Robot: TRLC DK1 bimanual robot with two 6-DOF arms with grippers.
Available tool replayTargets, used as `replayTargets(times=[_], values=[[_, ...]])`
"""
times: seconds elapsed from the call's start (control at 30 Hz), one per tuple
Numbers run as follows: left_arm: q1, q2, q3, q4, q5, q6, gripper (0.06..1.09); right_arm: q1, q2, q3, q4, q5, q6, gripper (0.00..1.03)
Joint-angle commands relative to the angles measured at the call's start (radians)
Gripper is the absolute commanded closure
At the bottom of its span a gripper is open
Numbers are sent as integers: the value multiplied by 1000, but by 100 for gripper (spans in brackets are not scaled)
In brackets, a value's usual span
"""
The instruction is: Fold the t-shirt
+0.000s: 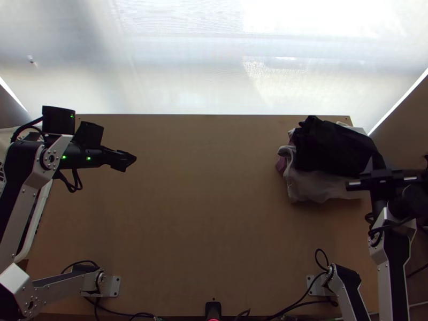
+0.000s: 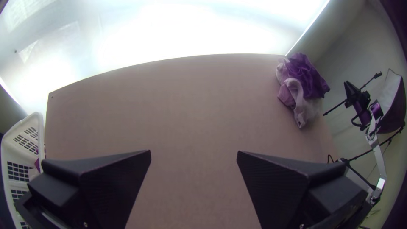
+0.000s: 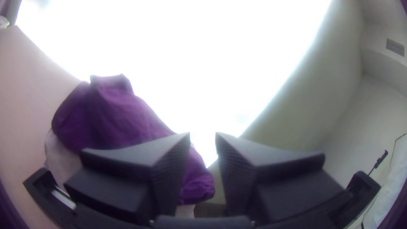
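In the top view, a dark cloth [image 1: 331, 147] lies bunched over a pale cloth [image 1: 321, 186], at the right of the frame, on the table [image 1: 203, 214]. The left gripper [image 1: 128, 160] is at the left, its fingers spread wide. The right gripper [image 1: 377, 162] is at the cloths' right edge, its fingers slightly apart; whether it touches them, I cannot tell.

Flat light-brown wooden table [image 1: 203, 208]; bunched pile of dark purple and whitish cloth [image 1: 331, 150], far right corner.
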Motion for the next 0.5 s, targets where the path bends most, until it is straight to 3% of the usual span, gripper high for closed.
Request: replayTargets(times=[0.0,0.17,0.3,0.47], values=[[21,-37,-8,-11,-5,0,10,79,192,52,240,62,62,100],[45,-69,-51,-21,-8,4,10,139,462,150,286,67,143,100],[56,-89,-78,-27,-36,23,10,203,666,221,336,124,168,100],[76,-109,-81,-45,-50,24,10,274,708,204,340,137,173,100]])
